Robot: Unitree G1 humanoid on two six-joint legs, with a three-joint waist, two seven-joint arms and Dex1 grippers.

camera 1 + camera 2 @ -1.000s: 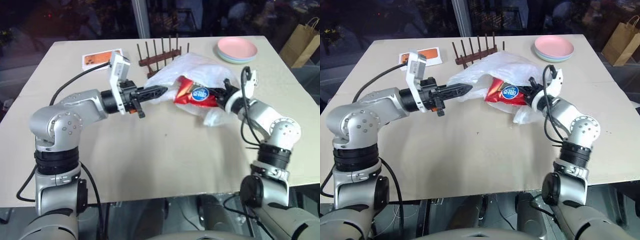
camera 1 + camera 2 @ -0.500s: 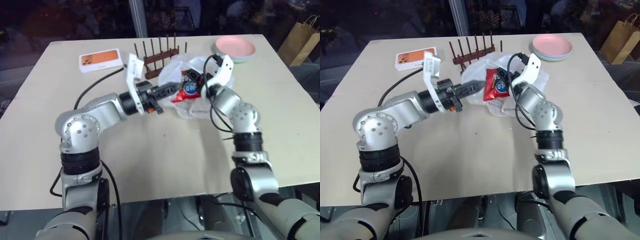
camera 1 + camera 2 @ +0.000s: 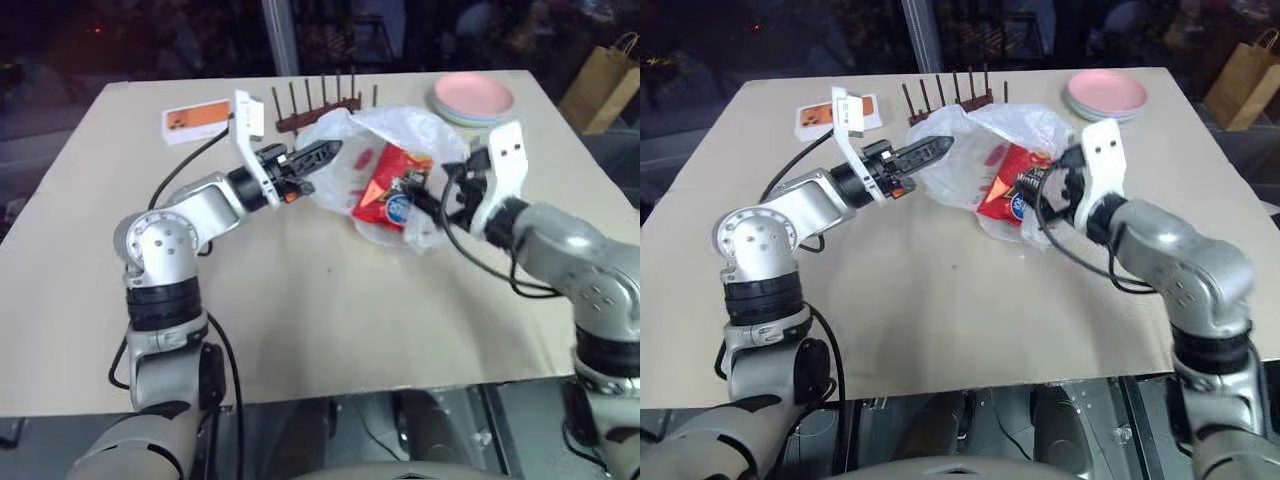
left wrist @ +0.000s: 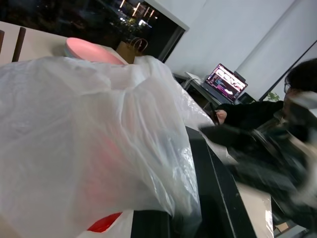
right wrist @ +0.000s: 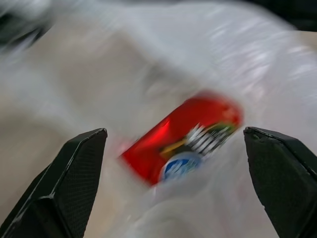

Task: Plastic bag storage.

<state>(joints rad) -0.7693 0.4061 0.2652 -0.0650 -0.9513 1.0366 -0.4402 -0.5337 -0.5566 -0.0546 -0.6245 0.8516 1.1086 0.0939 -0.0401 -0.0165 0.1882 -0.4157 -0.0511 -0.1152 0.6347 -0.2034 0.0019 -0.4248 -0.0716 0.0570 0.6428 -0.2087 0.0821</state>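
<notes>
While the left gripper point(image 3: 322, 152) pinches the plastic bag point(image 3: 400, 130), a red chip packet point(image 3: 392, 187) lies inside
Right gripper point(image 5: 176, 148) faces the packet, fingers spread wide apart

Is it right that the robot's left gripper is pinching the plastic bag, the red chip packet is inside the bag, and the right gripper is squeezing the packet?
Not quite. The right gripper is open, its fingers apart with the red chip packet ahead of them, as the right wrist view shows. The left gripper does pinch the plastic bag, and the packet lies in it.
</notes>
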